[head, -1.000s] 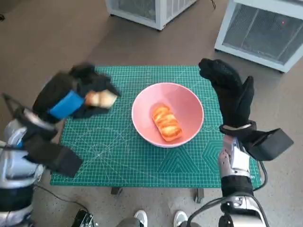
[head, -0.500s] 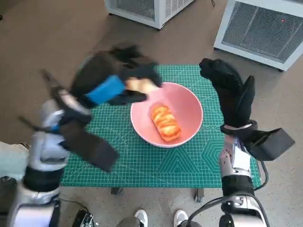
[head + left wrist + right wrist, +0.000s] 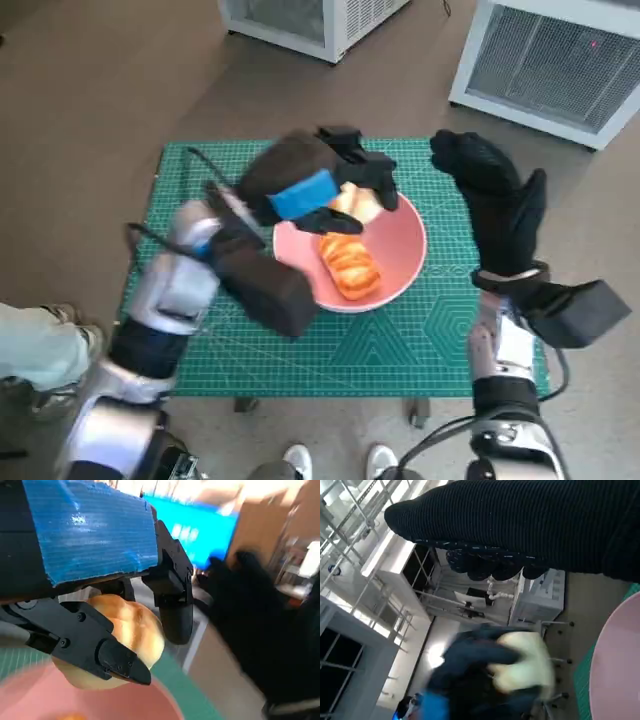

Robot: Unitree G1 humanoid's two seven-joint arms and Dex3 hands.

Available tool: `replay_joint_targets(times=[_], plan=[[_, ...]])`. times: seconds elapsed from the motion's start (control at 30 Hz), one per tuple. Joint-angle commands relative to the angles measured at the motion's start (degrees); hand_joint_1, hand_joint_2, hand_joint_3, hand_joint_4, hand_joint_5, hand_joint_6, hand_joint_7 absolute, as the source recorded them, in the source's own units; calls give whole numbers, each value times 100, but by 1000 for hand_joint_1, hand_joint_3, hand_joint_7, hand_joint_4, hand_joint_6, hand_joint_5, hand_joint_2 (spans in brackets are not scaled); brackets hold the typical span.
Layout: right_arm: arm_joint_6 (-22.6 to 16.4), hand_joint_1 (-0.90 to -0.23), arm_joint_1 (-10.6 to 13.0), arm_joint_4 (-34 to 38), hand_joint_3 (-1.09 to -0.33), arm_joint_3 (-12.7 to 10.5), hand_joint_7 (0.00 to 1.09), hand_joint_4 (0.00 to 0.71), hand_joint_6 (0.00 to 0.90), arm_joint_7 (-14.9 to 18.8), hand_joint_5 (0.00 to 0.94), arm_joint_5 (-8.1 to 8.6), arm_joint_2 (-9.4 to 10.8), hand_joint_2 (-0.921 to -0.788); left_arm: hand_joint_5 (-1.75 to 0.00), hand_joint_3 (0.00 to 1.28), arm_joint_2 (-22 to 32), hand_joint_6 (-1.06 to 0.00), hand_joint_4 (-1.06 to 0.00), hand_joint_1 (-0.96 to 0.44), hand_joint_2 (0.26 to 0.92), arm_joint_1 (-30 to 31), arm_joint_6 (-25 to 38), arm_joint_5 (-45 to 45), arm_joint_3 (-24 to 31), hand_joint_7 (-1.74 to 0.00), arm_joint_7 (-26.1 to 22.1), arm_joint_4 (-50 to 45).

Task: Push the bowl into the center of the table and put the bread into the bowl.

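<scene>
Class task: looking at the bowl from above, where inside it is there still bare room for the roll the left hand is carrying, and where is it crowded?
Bare pink shows in the bowl toward the right hand. The middle is crowded by a glazed bread; the left hand holding the roll covers the far-left rim.

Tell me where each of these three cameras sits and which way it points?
Head view: on the robot's head, looking down at the table; both arms and hands show.
Left wrist view: behind the left hand, looking along its fingers at the bread it holds over the bowl.
Right wrist view: behind the right hand, looking sideways across the room.
All three show the held bread.
</scene>
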Motion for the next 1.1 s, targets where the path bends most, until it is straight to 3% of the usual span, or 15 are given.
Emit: replay_joint_targets(times=[0.03, 0.13, 0.23, 0.63, 1.1], plan=[[117, -646, 160, -58, -710, -25, 518, 259, 98, -26, 2, 29, -37, -921, -395, 108, -72, -425, -418, -104, 854, -103, 122, 72, -127, -550, -137, 217], [135, -647, 176, -92, -707, -37, 517, 261, 100, -45, 3, 26, -44, -921, -131, 51, -50, -430, -414, -147, 854, 19, 130, 74, -153, -295, -164, 171], [157, -649, 177, -107, -704, -54, 513, 260, 98, -46, 2, 33, -51, -921, -43, 29, -30, -429, -407, -172, 852, 108, 98, 93, -153, -201, -119, 128], [203, -654, 169, -197, -695, -62, 492, 258, 86, -92, 1, -7, -20, -921, 0, 12, 115, -405, -322, -230, 857, 367, -155, -15, 51, -109, 99, -91], [319, -661, -1, -151, -687, -78, 483, 259, 106, -93, 1, 16, -42, -921, 0, 17, 109, -371, -250, -329, 890, 716, -704, -1486, 1046, -60, -16, -427]])
